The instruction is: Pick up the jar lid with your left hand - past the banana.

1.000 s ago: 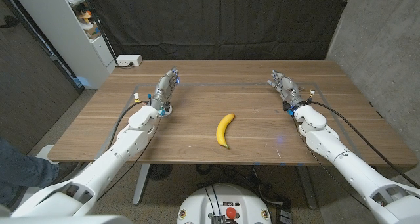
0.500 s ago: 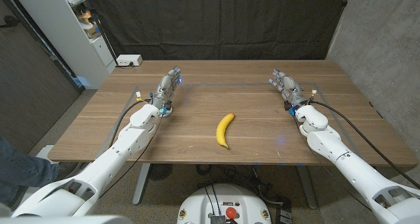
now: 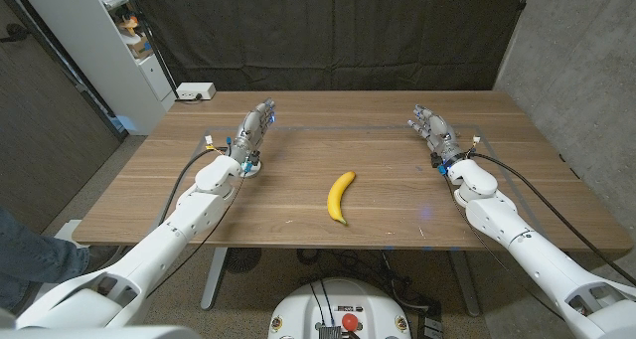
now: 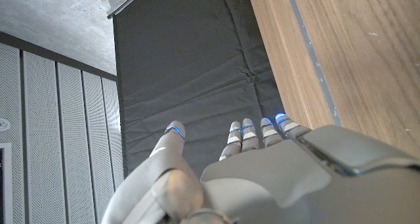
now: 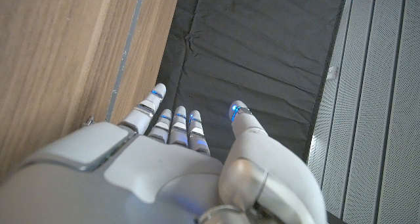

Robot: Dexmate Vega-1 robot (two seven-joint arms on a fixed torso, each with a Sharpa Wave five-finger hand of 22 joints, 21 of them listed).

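Head view gives us one jar lid, a small white disc on the tabletop in the left-centre of the frame. It lies directly under the wrist end of the left hand, which stands above it with its fingers stretched toward the upper part of the frame; we cannot tell whether the hand touches it. The lid is round and lies flat, so we see no long axis to it.

We count one banana, lying at the centre of the frame, well to the right of the lid, its length running from upper right to lower left.

We count two hands. The right hand stands at the right-centre, holding nothing. In the wrist views, the left hand and the right hand each show straight fingers side by side, the thumb set apart.
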